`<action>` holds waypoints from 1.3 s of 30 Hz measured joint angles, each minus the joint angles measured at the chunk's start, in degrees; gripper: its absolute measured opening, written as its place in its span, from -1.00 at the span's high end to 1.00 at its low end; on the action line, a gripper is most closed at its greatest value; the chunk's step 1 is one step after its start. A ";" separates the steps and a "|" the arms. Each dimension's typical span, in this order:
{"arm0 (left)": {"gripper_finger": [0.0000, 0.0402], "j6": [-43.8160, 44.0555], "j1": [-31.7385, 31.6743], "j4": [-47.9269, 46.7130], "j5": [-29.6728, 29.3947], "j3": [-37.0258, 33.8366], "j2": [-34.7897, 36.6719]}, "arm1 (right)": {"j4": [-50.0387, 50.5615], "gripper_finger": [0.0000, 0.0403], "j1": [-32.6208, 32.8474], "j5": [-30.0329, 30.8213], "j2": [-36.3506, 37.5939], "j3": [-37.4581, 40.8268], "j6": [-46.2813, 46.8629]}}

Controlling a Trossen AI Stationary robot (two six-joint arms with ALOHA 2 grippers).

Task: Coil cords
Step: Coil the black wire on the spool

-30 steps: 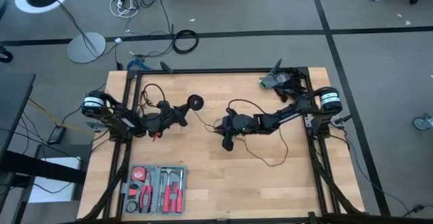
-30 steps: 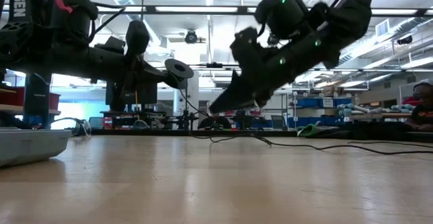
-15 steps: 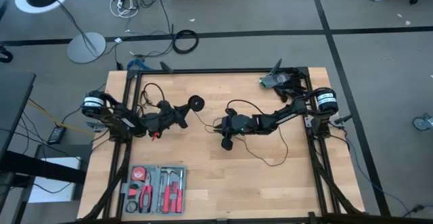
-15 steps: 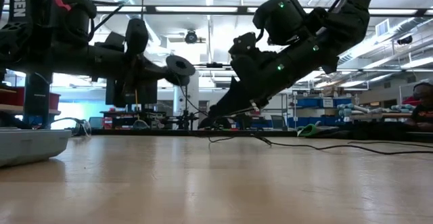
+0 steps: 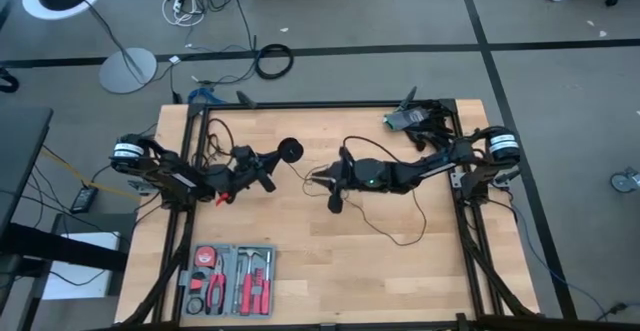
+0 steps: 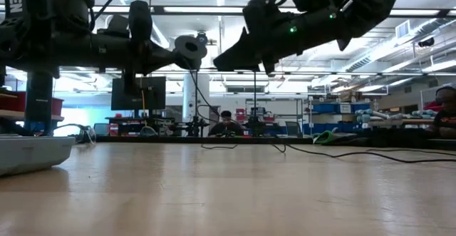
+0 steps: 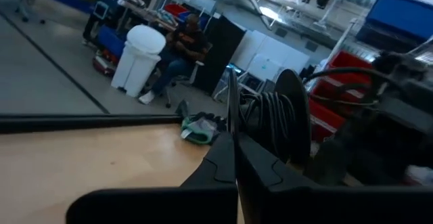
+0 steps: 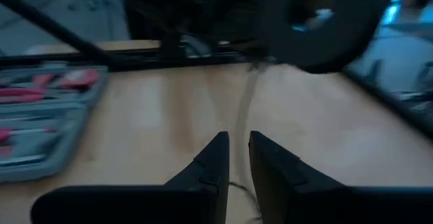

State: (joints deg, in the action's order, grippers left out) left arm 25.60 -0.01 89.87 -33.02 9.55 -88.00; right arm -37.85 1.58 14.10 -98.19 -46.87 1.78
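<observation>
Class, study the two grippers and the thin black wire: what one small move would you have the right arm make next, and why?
Probably carry the right gripper toward the left gripper to lay another turn around the puck. The left gripper is shut, holding the puck up off the table, and the wire runs through the right gripper's narrowly parted fingers, with slack lying loose on the wood.

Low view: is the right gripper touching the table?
No. In the low view the right gripper hangs well above the table, with open room visible beneath it.
</observation>
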 joint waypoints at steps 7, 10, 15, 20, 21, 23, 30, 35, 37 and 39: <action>1.00 0.03 0.01 -0.41 2.30 -0.04 0.02 | 0.30 0.72 -1.71 1.56 0.07 0.00 -0.67; 1.00 0.12 0.00 -0.38 2.47 -0.03 0.02 | 0.02 0.72 -1.77 1.56 0.07 0.00 2.90; 1.00 1.73 0.00 -0.40 3.73 -0.03 0.02 | 0.50 0.72 -1.76 1.54 0.07 0.00 4.08; 1.00 1.84 0.00 -0.40 4.01 -0.03 0.02 | 0.39 0.72 -1.72 1.31 0.07 0.00 5.47; 1.00 1.84 0.00 -0.40 4.24 -0.03 0.00 | 0.39 0.72 -1.72 1.21 0.07 0.00 6.16; 1.00 1.71 0.00 -0.21 4.91 -0.03 0.00 | 0.37 0.72 -1.72 1.19 0.04 0.00 7.51; 1.00 -1.19 0.00 -0.05 8.95 1.13 0.54 | 1.37 0.72 -1.05 -1.56 0.04 0.02 10.72; 1.00 -4.64 0.02 -1.33 11.91 1.67 3.48 | 5.61 0.74 0.67 0.10 0.30 0.07 8.95; 1.00 -5.48 0.00 -2.35 11.83 1.65 4.33 | 5.05 0.74 0.89 0.63 0.37 0.05 8.68; 1.00 -6.03 0.00 -2.42 12.06 1.65 4.45 | 3.37 0.74 0.90 0.67 0.37 0.05 8.72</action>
State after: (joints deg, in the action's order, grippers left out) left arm 19.58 -0.01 87.44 -20.96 11.20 -83.55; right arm -34.47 2.48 14.76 -97.82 -46.82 10.50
